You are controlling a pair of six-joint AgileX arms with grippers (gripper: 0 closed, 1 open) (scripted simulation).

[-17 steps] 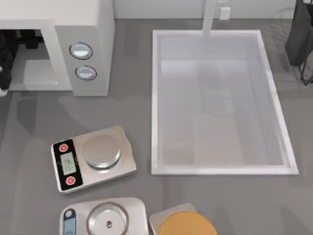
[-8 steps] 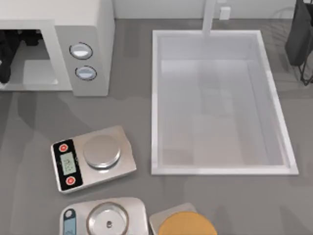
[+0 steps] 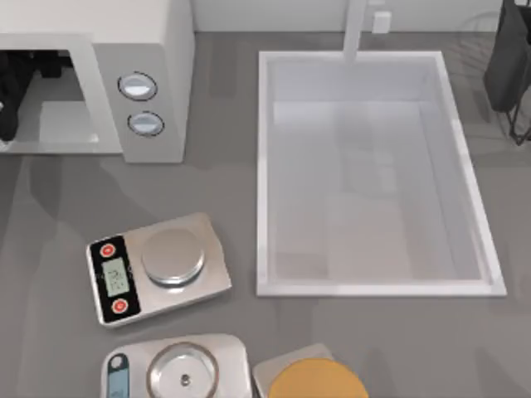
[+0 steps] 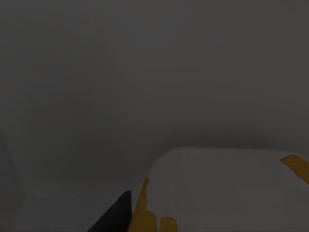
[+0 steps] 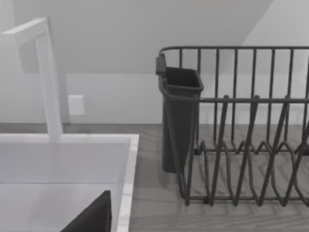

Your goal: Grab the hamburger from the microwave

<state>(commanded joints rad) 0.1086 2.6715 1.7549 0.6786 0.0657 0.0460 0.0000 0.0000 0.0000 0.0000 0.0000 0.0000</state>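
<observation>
While the microwave (image 3: 137,79) stands at the desk's (image 3: 50,215) back left corner with its grey cavity facing forward, the left arm reaches into that cavity, a dark shape at the far left edge of the opening. Its left tool (image 4: 145,212) sits deep inside, where the wrist view is dim; one dark finger (image 4: 113,215) shows just beside the burger (image 4: 227,191), a cream-white lump with yellow-orange patches that lies on the cavity floor. Whether the fingers are spread or closed on it I cannot tell from here.

Two round silver-blue knobs (image 3: 141,104) sit one above the other on the panel to the right of the cavity. A white sink (image 3: 264,166) takes up the middle and right of the desk, with a faucet (image 3: 355,29) at its back rim. Near the front left edge lies a scale (image 3: 158,267) with a round metal pan, a second scale (image 3: 178,369) in front of it, and an orange disc (image 3: 318,380) on a pad at the front edge.

At the back right corner is a dark wire rack; the right arm is out of the top view. One finger of the right tool (image 5: 91,217) shows dark over the sink's rim, and I cannot tell its state.
</observation>
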